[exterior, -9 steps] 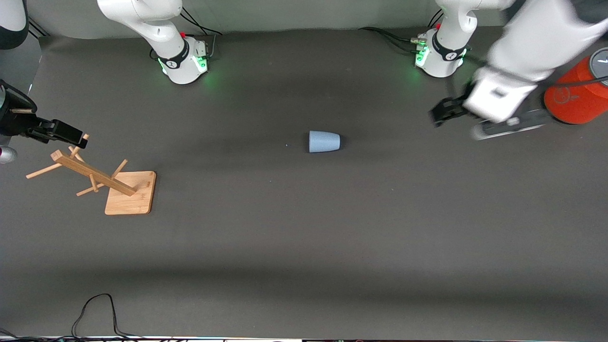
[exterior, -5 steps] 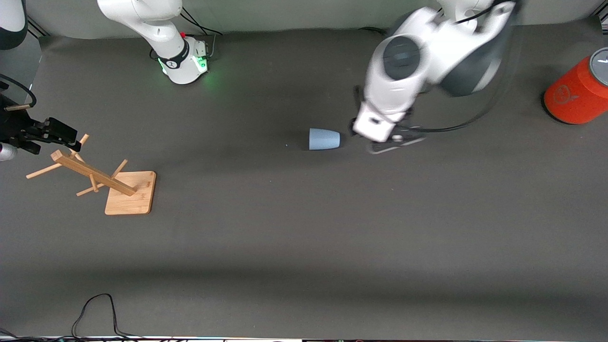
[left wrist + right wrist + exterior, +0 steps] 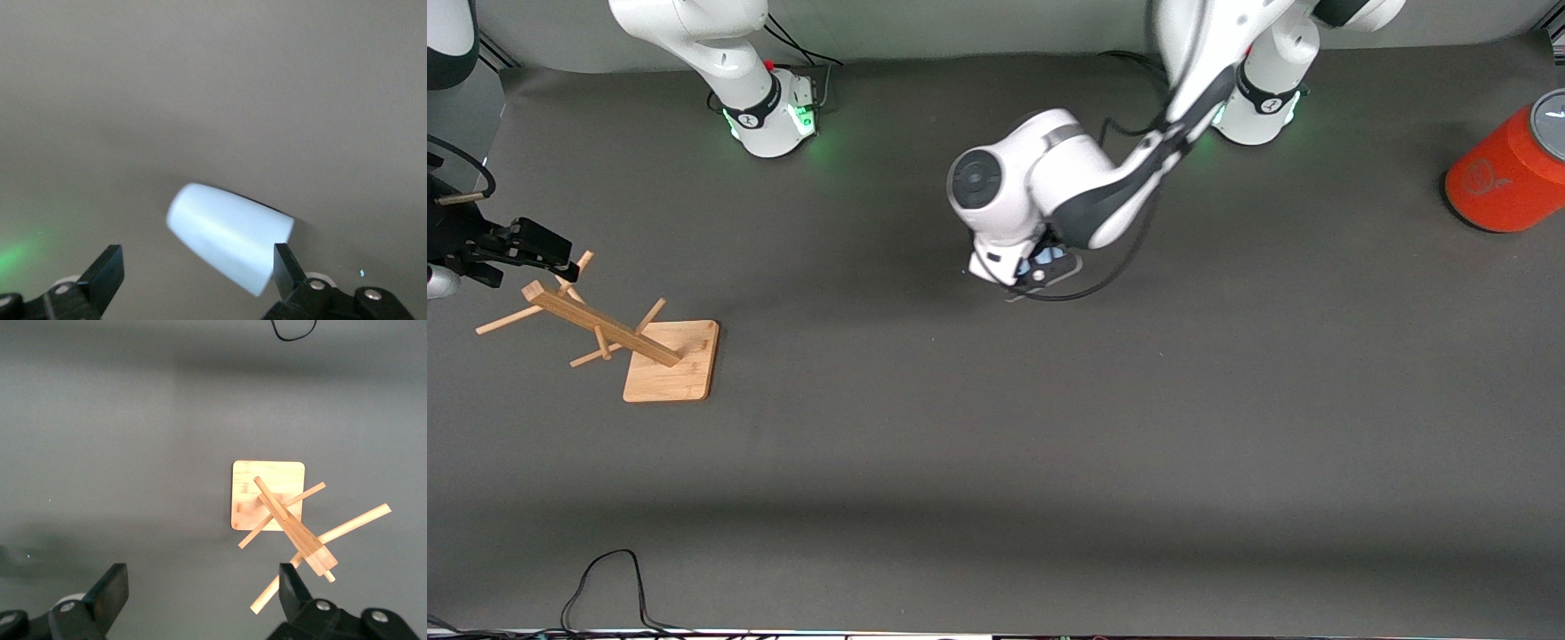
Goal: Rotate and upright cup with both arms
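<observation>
Left wrist view shows the cup (image 3: 230, 237) lying on its side on the tabletop (image 3: 213, 80), mid-table, framed between the left hand's (image 3: 193, 273) wide-spread fingers — lined up to grasp. Right hand (image 3: 200, 593), equally wide, waits over the wooden rack (image 3: 283, 520).

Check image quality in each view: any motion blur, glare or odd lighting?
Front view: upper left arm smeared by motion over the cup; green glow at both bases. Left wrist view: cup soft-edged and slightly blurred, green tint on the mat beside the open left claw. Right wrist view: wooden rack sharp, evenly lit.
</observation>
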`<state>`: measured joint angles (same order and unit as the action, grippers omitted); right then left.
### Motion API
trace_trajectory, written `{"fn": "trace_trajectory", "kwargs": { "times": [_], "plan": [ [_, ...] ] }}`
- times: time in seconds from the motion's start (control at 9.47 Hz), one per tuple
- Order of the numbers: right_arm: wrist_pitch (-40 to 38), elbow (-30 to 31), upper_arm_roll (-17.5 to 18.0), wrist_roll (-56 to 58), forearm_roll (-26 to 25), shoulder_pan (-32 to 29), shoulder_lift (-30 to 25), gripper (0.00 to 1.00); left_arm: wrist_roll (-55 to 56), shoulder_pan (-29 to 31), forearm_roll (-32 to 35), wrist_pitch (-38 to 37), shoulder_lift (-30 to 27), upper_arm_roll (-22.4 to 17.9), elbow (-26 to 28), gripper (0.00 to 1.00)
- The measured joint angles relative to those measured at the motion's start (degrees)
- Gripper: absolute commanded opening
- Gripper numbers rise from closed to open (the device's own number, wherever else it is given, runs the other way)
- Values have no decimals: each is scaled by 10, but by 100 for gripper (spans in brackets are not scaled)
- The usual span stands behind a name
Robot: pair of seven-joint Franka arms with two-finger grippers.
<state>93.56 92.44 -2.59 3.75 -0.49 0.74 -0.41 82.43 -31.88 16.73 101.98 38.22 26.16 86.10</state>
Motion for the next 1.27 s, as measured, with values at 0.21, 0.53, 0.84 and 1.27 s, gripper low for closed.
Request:
{"fn": "trace_trajectory", "kwargs": {
  "times": [0.21, 0.53, 0.84, 1.27],
  "plan": [
    [0, 2, 0, 0, 0, 0, 0, 100, 37, -59, 39, 13, 49, -6, -12, 97],
    [0, 5, 0, 0, 0, 0, 1, 100, 37, -87, 54, 12, 73, -24, -18, 0],
    [0, 5, 0, 0, 0, 0, 3, 100, -2, -84, 55, -33, 72, -34, -53, 0],
    [0, 5, 2, -2, 0, 0, 3, 100, -29, -76, 57, -70, 70, -37, -86, 0]
  ]
}}
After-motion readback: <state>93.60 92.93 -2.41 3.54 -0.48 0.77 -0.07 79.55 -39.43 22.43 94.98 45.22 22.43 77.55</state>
